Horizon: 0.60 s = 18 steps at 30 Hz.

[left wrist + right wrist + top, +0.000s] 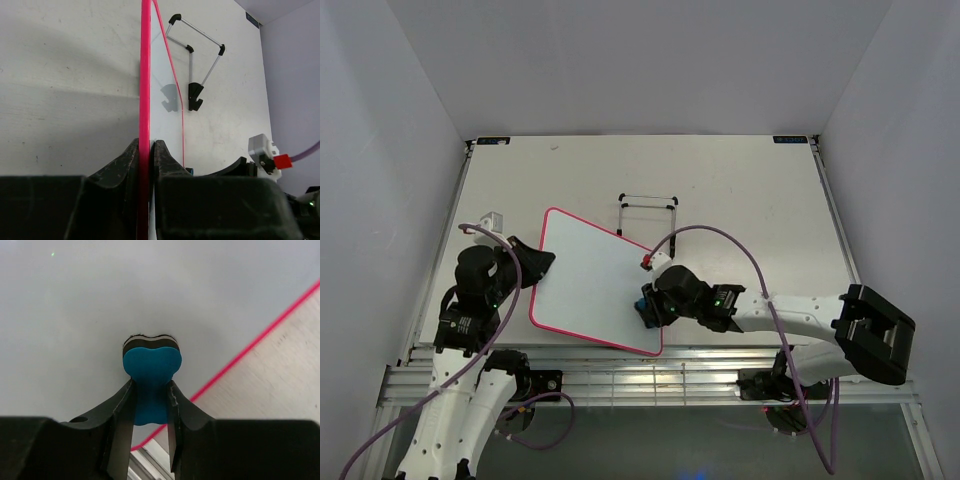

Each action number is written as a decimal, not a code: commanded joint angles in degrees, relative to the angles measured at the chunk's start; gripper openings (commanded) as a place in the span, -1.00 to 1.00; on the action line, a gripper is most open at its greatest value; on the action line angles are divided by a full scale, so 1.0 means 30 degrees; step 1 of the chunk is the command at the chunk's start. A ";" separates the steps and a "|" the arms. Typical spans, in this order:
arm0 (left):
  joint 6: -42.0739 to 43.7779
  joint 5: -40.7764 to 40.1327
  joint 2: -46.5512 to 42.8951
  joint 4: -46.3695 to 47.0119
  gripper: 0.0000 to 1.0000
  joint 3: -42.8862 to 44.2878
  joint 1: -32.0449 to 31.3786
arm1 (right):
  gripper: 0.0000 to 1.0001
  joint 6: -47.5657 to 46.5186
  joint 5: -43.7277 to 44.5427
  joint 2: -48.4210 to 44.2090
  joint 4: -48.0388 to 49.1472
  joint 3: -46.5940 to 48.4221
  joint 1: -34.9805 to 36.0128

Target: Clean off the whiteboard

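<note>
- The whiteboard is held with its left side raised well off the table, turned at a slant, left of the middle and toward the near edge
- The left gripper is clamped on the board's pink frame at its left side, one finger on each face
- The right gripper is closed tight on a blue eraser; the eraser's felt end presses on the white face, close to the near right frame
- A thin wire stand sits on the table just beyond the board's far right edge
</note>
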 commanded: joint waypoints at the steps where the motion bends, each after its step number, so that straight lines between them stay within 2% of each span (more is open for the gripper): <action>1: 0.1170 0.0162 -0.0235 -0.0223 -1.00 0.0087 -0.0246 | -0.82 0.1202 -0.1071 0.0303 -0.0286 -0.2949 -0.0946; 2: 0.1199 0.0162 -0.0235 -0.0194 -1.00 0.0029 -0.0246 | -0.82 0.1260 -0.1365 0.0330 0.0733 -0.3162 -0.1152; 6: 0.1229 0.0221 -0.0264 -0.0194 -1.00 0.0057 -0.0246 | -0.84 0.0881 -0.2796 0.0448 0.1299 -0.2551 -0.1242; 10: 0.1200 0.0163 -0.0235 -0.0194 -1.00 0.0058 -0.0275 | -0.84 0.0733 -0.3944 -0.0690 0.2353 -0.1613 -0.1213; 14: 0.1170 0.0220 -0.0206 -0.0165 -1.00 0.0000 -0.0246 | -0.84 0.0763 -0.4969 -0.1193 0.3759 -0.0035 -0.0979; 18: 0.1170 0.0250 -0.0177 -0.0136 -1.00 -0.0001 -0.0246 | -0.84 0.0324 -0.5615 -0.0316 0.4025 0.2276 -0.0774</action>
